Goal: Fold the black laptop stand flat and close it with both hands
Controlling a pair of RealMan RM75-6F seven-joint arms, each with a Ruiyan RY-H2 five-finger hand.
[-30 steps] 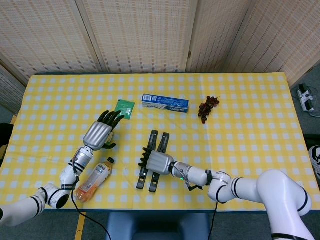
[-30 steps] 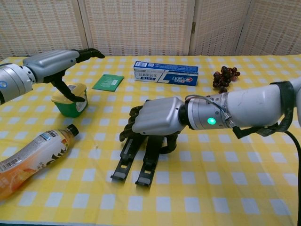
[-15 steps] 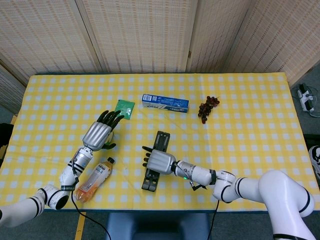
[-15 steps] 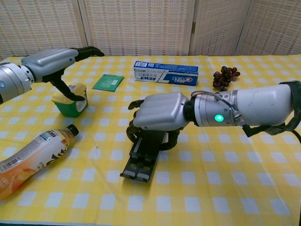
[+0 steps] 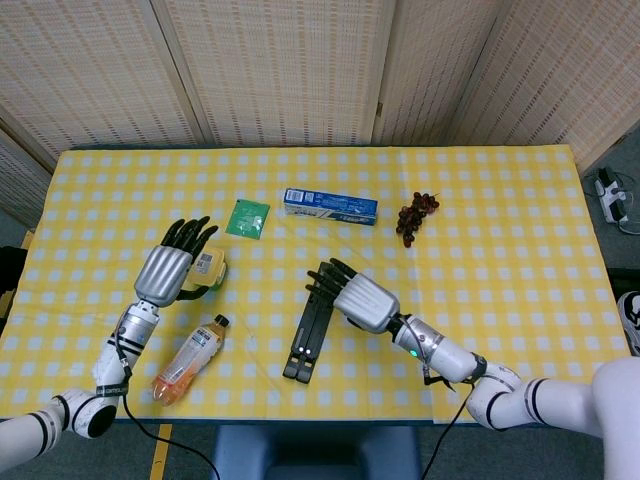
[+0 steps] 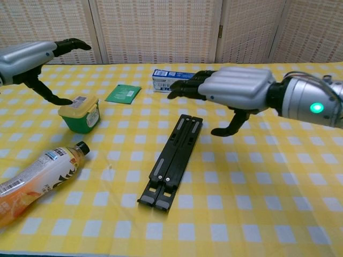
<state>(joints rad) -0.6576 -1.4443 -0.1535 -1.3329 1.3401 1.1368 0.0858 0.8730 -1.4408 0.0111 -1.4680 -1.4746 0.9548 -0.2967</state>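
On the yellow checked tablecloth [image 5: 500, 250], the black laptop stand [image 6: 174, 160] lies folded flat, both bars together. The right hand [image 6: 236, 91] hovers above its far end, fingers spread, grasping nothing. The left hand [image 5: 170, 268] hangs released beside the green tub [image 6: 79, 113].

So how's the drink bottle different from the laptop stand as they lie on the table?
The drink bottle is round, orange and labelled; the laptop stand is black, thin and folded into one flat bar. The bottle lies by the table's near left edge, the stand mid-table. Both lie flat, untouched by either hand.
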